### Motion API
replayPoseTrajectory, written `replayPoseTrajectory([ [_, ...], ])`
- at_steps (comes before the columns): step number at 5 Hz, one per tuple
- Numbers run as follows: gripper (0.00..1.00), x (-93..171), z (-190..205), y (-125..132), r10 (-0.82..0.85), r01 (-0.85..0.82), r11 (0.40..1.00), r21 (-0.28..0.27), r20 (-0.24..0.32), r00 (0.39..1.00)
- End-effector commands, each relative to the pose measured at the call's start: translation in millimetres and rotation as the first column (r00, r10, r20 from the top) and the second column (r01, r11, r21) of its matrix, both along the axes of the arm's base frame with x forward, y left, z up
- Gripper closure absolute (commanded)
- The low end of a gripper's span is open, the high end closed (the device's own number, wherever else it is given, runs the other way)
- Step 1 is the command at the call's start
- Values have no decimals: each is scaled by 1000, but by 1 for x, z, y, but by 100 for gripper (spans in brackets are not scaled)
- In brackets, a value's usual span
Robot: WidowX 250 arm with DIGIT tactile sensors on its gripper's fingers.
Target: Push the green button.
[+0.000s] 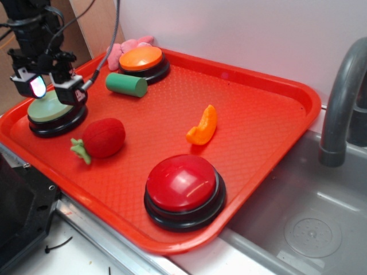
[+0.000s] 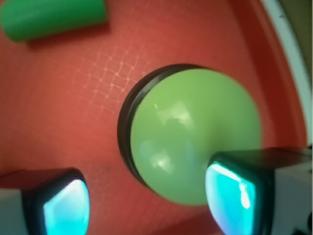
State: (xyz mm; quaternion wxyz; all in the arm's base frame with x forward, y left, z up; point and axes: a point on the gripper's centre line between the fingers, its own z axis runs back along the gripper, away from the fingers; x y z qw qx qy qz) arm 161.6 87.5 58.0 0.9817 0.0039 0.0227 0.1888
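Pale-green and domed, the green button (image 1: 53, 109) sits on its black base at the left end of the red tray (image 1: 269, 114), near a darker green cylinder (image 1: 127, 85). Over it hangs the gripper (image 1: 50, 87) with jaws spread wide, one fingertip (image 2: 237, 193) overlapping the cap's edge in the wrist view; contact cannot be told.

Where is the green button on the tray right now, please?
In the exterior view, the green button sits at the tray's left end, under the claw, beside the strawberry.

Three buttons: one green button (image 1: 50, 109), one orange button (image 1: 141, 58), one red button (image 1: 182, 182). One green cylinder (image 1: 126, 85), one strawberry (image 1: 103, 138), one orange slice (image 1: 203, 126), one pink toy (image 1: 123, 47), one tray (image 1: 258, 109).
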Motion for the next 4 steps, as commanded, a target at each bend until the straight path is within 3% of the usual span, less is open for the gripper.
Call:
replayPoseTrajectory([
  [1, 0, 7, -11, 7, -46, 46, 998, 49, -5, 999],
  [2, 0, 10, -17, 9, -66, 67, 997, 48, -27, 997],
  [3, 0, 14, -2, 5, -75, 75, 996, 43, -8, 997],
  [4, 0, 18, 29, 5, -71, 71, 997, -13, 6, 997],
])
